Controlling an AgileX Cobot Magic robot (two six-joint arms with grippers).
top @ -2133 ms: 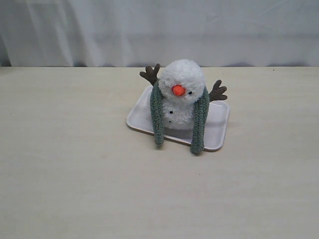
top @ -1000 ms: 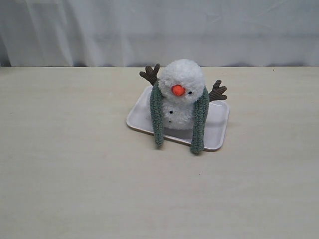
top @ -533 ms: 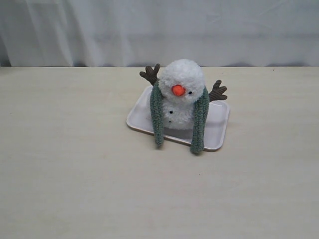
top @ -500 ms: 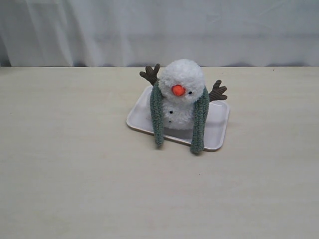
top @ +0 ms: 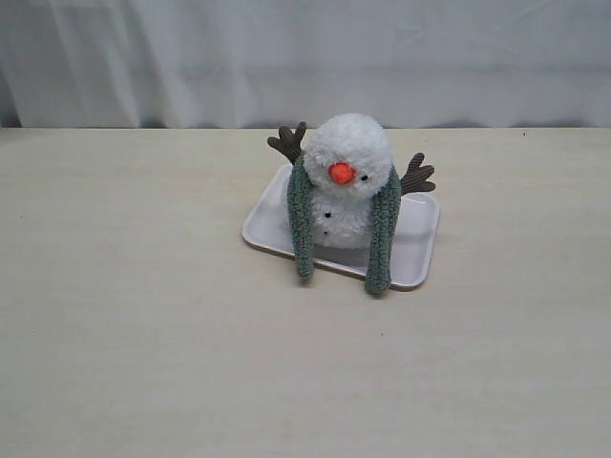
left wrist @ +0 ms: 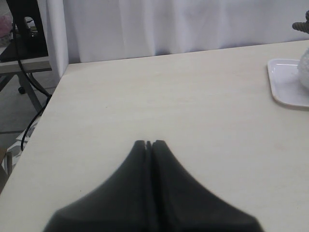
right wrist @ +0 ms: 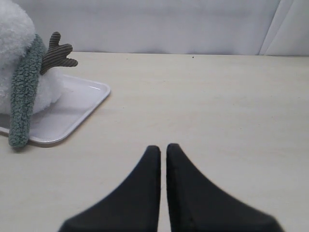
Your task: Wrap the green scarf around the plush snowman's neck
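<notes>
The plush snowman (top: 346,181) sits upright on a white tray (top: 415,256), orange nose facing me, brown twig arms spread. The green scarf (top: 382,234) is draped behind its neck, with both ends hanging down the front, one on each side, reaching the tray's front rim. In the right wrist view the scarf (right wrist: 23,96) hangs down the snowman (right wrist: 14,34). Neither gripper shows in the exterior view. My left gripper (left wrist: 148,143) is shut and empty over bare table, far from the tray (left wrist: 285,89). My right gripper (right wrist: 163,147) is shut with nothing in it, also apart from the tray (right wrist: 72,113).
A white curtain (top: 305,57) hangs behind the table's far edge. In the left wrist view the table's side edge (left wrist: 34,140) drops to the floor, with cables and a stand (left wrist: 24,34) beyond it.
</notes>
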